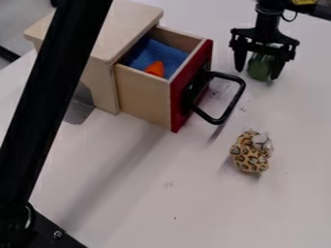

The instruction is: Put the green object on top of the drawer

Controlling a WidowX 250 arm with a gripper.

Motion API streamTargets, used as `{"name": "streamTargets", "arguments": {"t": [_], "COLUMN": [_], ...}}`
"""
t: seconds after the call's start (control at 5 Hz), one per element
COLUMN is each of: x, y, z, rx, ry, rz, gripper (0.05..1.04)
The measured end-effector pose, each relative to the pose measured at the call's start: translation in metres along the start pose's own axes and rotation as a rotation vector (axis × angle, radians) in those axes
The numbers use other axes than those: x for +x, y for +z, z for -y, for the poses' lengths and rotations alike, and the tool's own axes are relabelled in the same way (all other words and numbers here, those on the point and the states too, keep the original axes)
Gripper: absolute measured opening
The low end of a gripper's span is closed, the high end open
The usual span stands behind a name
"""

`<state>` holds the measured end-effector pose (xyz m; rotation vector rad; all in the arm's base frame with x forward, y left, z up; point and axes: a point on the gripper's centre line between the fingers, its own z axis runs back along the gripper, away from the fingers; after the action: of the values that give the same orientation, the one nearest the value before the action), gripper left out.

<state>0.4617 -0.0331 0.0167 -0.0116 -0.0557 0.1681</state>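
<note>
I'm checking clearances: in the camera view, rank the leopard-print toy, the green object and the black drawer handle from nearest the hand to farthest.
1. Green object: right at the hand.
2. Black drawer handle: lower left of it.
3. Leopard-print toy: farther down the table.

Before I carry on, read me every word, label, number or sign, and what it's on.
No text can be read.
Yellow patch on the arm: cut off by the top edge, no lettering to make out.
Drawer front: no lettering visible.
</note>
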Motion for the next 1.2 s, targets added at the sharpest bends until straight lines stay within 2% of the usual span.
{"name": "streamTargets", "arguments": {"t": [0.2,0.4,0.6,0.8,1.0,1.2], "x": [0.002,0.002,0.011,0.012,-0.008,-0.042], "y": [-0.001,0.009,0.057,0.101,0.137,0.159], "z": [-0.001,-0.003,-0.002,-0.014,-0.044,-0.069], "rx": [0.001,0.009,-0.017,-0.043,-0.038,-0.044], "ry": [0.006,0.013,0.008,0.032,0.071,0.086], "rz": [0.014,0.037,0.136,0.215,0.254,0.252], "gripper": [0.752,0.741,0.741,0.741,0.741,0.741]}}
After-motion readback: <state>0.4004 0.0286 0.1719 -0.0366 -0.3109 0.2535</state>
